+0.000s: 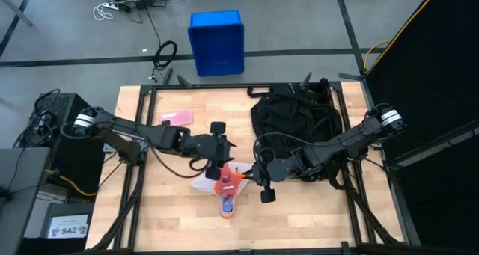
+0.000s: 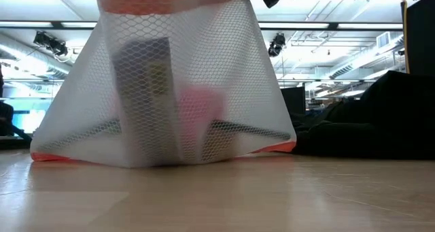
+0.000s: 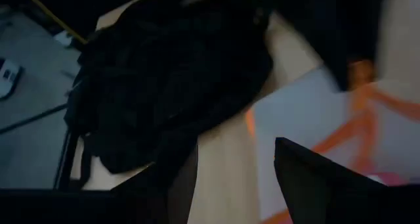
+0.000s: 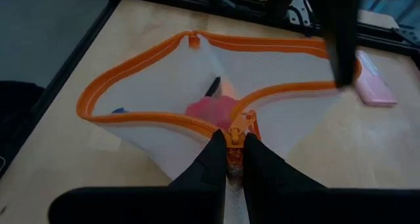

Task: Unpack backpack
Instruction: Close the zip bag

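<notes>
Writing: only one label reads, "SA2" on a white card point(image 1: 68, 229) on the floor by the table's left corner. No lettering shows on the backpack from any view.

High view, left to right: pink flat item point(image 1: 176, 118) on the table point(image 1: 150, 217) near the left arm; left claw point(image 1: 222, 167) over the table's middle, at the white mesh pouch point(image 1: 226, 188) with orange zipper trim; right claw point(image 1: 258, 174) just beside it at the pouch's right edge; backpack point(image 1: 296, 124) slumped on the table's right rear part, behind the right arm. Blue crate point(image 1: 217, 42) on the floor beyond the table.

Right wrist view alone shows the grip: right claw point(image 4: 230, 159) clenched on the orange zipper pull point(image 4: 235, 133), pouch mouth gaping, something pink inside.

Left wrist view: fingers point(image 3: 315, 175) spread, nothing between them, so released; backpack point(image 3: 164, 73) lies beyond.

Low view alone shows the pouch's contents point(image 2: 163, 89) from the side: a tall grey box and a pink shape, print too blurred to read.
</notes>
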Motion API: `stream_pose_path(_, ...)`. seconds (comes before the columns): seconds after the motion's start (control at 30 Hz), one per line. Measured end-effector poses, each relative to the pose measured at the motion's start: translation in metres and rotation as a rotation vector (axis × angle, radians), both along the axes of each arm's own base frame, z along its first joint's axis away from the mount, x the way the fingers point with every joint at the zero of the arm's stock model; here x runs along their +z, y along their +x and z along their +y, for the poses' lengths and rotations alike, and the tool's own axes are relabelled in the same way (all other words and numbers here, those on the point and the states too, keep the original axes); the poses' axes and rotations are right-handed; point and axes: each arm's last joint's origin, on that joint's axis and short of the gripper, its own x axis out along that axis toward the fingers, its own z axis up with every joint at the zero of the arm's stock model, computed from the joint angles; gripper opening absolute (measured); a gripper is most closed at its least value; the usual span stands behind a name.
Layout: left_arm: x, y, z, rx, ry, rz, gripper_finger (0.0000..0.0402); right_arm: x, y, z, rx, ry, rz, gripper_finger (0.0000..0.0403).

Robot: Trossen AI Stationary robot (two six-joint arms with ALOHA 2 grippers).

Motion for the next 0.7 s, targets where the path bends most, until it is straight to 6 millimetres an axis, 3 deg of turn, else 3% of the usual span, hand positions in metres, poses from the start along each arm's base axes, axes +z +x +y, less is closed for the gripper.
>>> stream_pose_path(0.3, -0.037, 0.017, 0.008, -0.076, -0.094, 0.197, 0.0173, 0.0, 0.0, 0.0, 0.001, -0.003, -0.002, 0.0002)
stream_pose_path(0.5, -0.037, 0.015, -0.003, -0.17, -0.256, 0.217, 0.0173, 0.0, 0.001, -0.003, -0.041, -0.01, -0.009, 0.0002)
stream_pose_path(0.7, -0.035, 0.016, -0.009, -0.194, -0.266, 0.192, 0.0173, 0.001, 0.001, -0.004, -0.061, -0.012, -0.014, 0.0002)
